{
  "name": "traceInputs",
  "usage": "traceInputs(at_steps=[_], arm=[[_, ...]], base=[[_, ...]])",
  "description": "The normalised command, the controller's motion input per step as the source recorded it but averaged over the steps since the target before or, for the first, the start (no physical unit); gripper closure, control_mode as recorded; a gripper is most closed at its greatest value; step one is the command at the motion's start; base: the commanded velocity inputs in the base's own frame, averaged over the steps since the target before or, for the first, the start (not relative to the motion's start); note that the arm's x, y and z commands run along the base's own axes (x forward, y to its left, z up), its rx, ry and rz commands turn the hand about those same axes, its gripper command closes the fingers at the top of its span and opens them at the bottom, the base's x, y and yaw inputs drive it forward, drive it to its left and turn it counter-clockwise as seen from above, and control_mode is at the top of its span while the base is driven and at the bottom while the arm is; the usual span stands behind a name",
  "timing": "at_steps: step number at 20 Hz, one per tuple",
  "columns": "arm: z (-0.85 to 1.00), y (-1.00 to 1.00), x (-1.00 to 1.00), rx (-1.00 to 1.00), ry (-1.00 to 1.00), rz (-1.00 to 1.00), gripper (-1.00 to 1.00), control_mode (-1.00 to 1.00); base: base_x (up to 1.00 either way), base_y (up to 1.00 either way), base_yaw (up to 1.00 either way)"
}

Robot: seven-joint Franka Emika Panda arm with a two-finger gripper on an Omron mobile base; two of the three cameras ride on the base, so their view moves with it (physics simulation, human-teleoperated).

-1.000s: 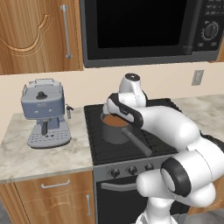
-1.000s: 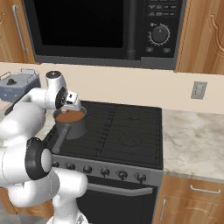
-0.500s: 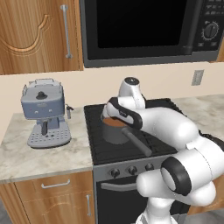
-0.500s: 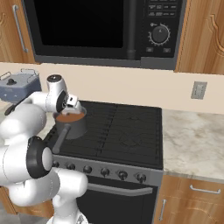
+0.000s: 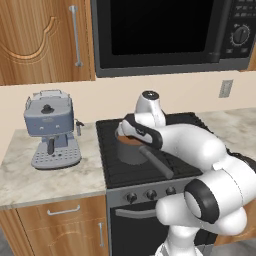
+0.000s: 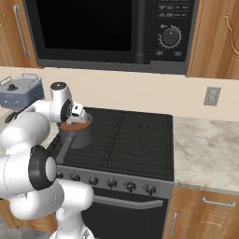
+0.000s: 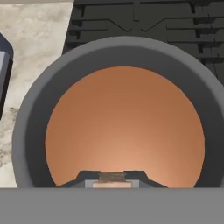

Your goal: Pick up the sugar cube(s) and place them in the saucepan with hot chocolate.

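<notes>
Dark grey pan, left base view: saucepan (image 5: 131, 150) is sitting on the black stove (image 5: 115, 172), front left area, brown liquid showing at its rim; its long handle is pointing toward the front right.
Arm, left base view: white arm is bending over the saucepan, wrist covering most of the opening.
Counter, left base view: blue-grey espresso machine (image 5: 50, 128) is standing on the marble counter (image 5: 45, 182), well apart from the saucepan.
Gripper, right base view: gripper (image 6: 77, 116) is reaching down into the saucepan (image 6: 77, 135).
Overhead, right base view: black microwave (image 6: 107, 32) is hanging above the stove (image 6: 135, 144).
Gripper, hand view: gripper (image 7: 112, 177) is pointing straight down at the brown liquid; jaws are pressing closed on a small tan sugar cube (image 7: 112, 176).
Pan, hand view: saucepan (image 7: 26, 127) rim is circling the liquid, with stove grates beyond it.
</notes>
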Motion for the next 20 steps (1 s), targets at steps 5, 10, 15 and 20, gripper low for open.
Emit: traceInputs(at_steps=[5,10,15,20], arm=[[-0.02,0.0,0.01,0.0,-0.01,0.0,1.0,-1.0],[0.0,0.0,0.11,0.0,0.0,0.0,1.0,-1.0],[0.0,-0.03,0.28,0.0,0.0,0.0,1.0,-1.0],[-0.08,-0.05,0.08,0.0,0.0,0.0,1.0,-1.0]], base=[[0.0,0.0,0.0],[0.0,0.0,0.0],[0.0,0.0,0.0],[0.0,0.0,0.0]])
